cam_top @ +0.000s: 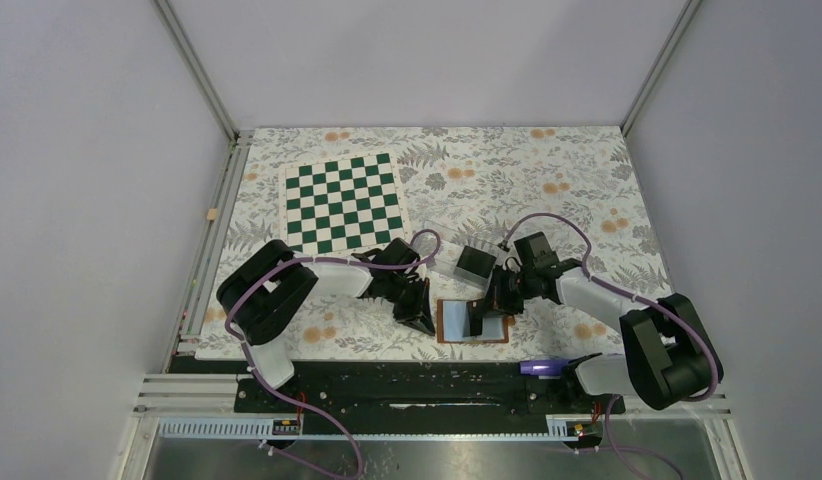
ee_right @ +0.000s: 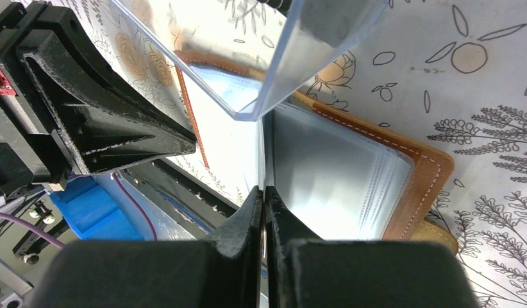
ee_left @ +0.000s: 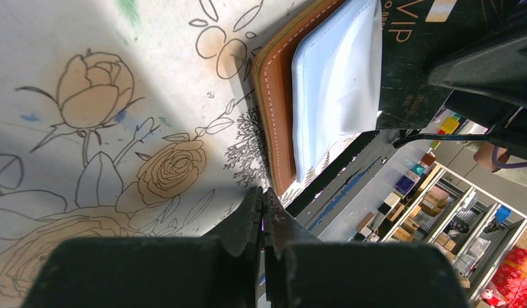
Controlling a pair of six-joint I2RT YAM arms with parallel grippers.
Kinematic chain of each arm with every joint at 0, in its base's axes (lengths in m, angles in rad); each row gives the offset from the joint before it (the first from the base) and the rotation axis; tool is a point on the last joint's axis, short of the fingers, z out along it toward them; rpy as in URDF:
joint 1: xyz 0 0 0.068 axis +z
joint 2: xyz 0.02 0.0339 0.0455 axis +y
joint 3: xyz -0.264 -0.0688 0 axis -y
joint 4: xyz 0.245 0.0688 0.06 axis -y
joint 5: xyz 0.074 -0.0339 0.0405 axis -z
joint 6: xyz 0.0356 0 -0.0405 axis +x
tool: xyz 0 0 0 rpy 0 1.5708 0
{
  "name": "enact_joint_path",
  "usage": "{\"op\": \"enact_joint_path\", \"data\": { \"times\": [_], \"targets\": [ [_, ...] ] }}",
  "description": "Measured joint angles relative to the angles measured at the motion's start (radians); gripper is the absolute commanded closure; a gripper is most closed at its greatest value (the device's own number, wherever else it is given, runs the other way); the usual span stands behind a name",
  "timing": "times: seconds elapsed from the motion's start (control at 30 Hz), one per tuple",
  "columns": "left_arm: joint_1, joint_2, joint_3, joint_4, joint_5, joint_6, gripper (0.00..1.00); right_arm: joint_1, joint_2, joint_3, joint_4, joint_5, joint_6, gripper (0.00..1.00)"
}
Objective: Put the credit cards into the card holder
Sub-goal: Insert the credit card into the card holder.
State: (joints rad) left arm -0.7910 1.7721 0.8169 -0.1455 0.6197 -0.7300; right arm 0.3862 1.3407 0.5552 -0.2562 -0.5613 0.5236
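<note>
While right jaws are gripping card (ee_left: pixel 409 74) edge-on, almost fully closed, card is hanging over sleeves (ee_left: pixel 334 83) of open holder (ee_left: pixel 278 115), which is lying on bench (cam_top: pixel 547 165) near front edge. Left jaws, closed and empty, are resting just left of holder. Right jaws are nearer to sleeves; whether card edge is meeting sleeve mouth, cannot tell.

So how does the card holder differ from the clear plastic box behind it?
The card holder is brown and opaque; the clear box is see-through. The holder lies open and flat, showing pale blue sleeves; the box has upright walls, with something black inside. Both sit on the flowered cloth.
</note>
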Motion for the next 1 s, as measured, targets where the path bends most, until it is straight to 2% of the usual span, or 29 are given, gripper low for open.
{"op": "enact_joint_path", "data": {
  "times": [0.27,0.73,1.0],
  "targets": [
    [0.0,0.003,0.007,-0.01,0.0,0.002,1.0,0.0,-0.01,-0.012,0.006,0.004,0.013,0.99],
    [0.0,0.017,0.026,-0.02,0.0,0.005,1.0,0.0,-0.158,-0.078,0.019,0.031,0.023,0.99],
    [0.0,0.019,0.034,-0.028,-0.002,0.004,1.0,0.0,-0.11,-0.078,0.017,0.044,0.042,1.0]
  ]
}}
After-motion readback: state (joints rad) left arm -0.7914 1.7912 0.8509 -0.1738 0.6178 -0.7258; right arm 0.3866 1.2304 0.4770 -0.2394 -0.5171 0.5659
